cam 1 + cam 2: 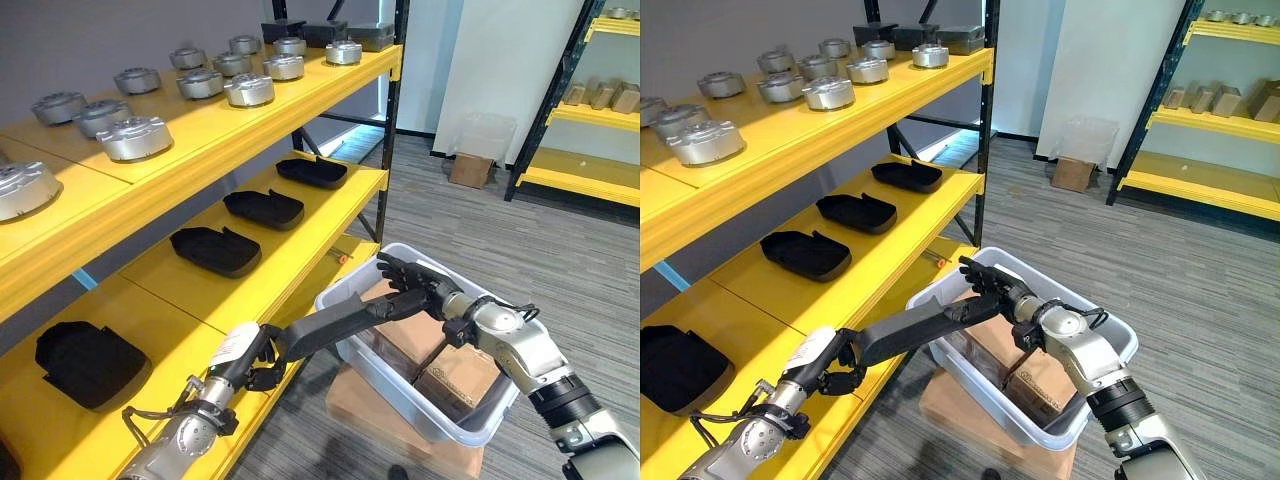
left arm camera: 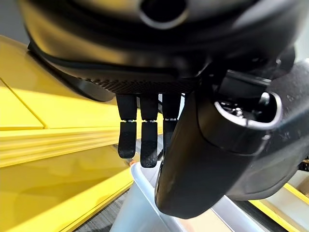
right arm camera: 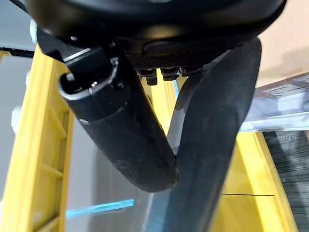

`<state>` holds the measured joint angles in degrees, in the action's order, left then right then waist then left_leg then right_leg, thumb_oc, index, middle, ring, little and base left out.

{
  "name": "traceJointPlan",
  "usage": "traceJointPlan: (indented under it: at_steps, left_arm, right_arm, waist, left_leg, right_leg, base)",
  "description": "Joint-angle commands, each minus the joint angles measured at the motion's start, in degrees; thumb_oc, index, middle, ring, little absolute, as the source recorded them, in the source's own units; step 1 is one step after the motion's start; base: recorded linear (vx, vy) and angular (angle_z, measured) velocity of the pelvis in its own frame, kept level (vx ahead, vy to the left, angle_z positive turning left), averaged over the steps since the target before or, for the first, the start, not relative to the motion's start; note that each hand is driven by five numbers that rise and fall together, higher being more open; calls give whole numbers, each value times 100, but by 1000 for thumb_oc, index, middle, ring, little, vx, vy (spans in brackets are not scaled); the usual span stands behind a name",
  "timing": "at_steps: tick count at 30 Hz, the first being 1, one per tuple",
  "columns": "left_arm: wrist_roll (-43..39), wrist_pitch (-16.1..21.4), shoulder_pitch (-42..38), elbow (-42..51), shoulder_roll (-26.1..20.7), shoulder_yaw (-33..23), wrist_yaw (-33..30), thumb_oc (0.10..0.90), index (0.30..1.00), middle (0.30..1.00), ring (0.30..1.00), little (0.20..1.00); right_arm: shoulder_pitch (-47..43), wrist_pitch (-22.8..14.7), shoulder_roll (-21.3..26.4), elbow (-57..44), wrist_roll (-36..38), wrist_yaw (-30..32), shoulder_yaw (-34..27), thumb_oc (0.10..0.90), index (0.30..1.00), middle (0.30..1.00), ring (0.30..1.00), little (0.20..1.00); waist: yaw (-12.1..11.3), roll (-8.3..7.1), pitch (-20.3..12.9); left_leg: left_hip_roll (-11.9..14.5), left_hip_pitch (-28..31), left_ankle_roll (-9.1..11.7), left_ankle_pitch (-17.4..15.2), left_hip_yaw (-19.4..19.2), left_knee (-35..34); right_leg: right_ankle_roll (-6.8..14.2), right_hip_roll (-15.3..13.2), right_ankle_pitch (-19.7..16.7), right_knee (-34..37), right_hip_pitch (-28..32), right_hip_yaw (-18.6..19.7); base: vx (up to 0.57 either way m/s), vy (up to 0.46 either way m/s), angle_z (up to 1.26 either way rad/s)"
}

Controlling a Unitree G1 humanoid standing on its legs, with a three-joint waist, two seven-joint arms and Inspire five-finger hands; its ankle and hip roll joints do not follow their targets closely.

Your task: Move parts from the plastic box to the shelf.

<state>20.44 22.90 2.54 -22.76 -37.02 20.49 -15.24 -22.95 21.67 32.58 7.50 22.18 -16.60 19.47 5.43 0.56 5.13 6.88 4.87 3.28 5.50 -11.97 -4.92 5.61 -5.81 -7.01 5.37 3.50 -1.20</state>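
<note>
Between the plastic box and the lower shelf you have a long black part held by your left hand alone, so the step in hand looks like the carry from box to shelf. Your left hand grips the near end just off the shelf's front edge, its fingers curled round the part with the thumb on the other side; your right hand is open beside the far end over the box's rim, not gripping the part. The part runs roughly level from one hand to the other, clear of the box's contents, which look like brown cardboard packs lying in the bottom. It is not yet over the shelf board: only its left end reaches the yellow edge. Similar black moulded parts already lie in a row on that shelf, and another black part rests on the board just past your left hand, while silver round castings stand on the shelf above. Your next move, as I judge it, calls for swinging your left hand toward the shelf, keeping the part level so the grip doesn't twist, and aiming for the bare yellow patch between the near black part and the row beyond. Watch the upper shelf's front beam and the box's rim as the right end comes across, and let go only once the part rests flat on the board.
</note>
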Motion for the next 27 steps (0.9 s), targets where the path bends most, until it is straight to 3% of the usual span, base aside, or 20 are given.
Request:
traceJointPlan:
  at_steps: [1, 7, 9, 15, 27]
  left_arm:
    - [-391, 868, -1141, 978, -60, -112, -187, 400, 300, 300, 300, 300]
    - [-319, 878, -1164, 953, -31, -138, -188, 400, 300, 300, 300, 300]
    - [-346, 873, -1150, 959, -33, -152, -191, 400, 300, 300, 300, 300]
    - [-360, 894, -1191, 954, 4, -130, -170, 400, 300, 300, 300, 300]
    - [-387, 851, -1165, 1058, 50, -155, -117, 400, 300, 300, 300, 300]
  right_arm:
    - [-1307, -710, -147, -441, -474, -582, 73, 900, 1000, 1000, 1000, 1000]
    - [-1380, -740, 209, -830, -1138, -1045, 285, 900, 1000, 1000, 1000, 1000]
    - [-1392, -927, 304, -851, -1275, -1095, 331, 900, 1000, 1000, 1000, 1000]
    - [-1538, -1233, 384, -905, -1390, -825, 398, 900, 1000, 1000, 1000, 1000]
    - [-1656, -1001, 238, -944, -1370, -393, 326, 900, 1000, 1000, 1000, 1000]
  waist:
    - [-101, -132, -47]
    - [-79, -165, -55]
    - [-69, -173, -63]
    - [-76, -179, -68]
    - [-104, -157, -66]
  left_leg:
    - [-226, 424, -245, -986, 230, -2]
    - [-221, 426, -239, -994, 217, -8]
    - [-219, 429, -232, -989, 212, -8]
    - [-211, 432, -226, -989, 209, -8]
    - [-214, 441, -232, -1009, 232, -6]
  right_leg:
    - [179, -93, 370, -63, 111, 42]
    - [191, -94, 360, -58, 111, 47]
    - [195, -97, 352, -58, 111, 41]
    - [206, -104, 346, -58, 109, 30]
    - [200, -100, 366, -66, 119, 41]
  base:
    - [0, 0, 0]
    - [0, 0, 0]
    - [0, 0, 0]
    - [0, 0, 0]
    - [0, 1, 1]
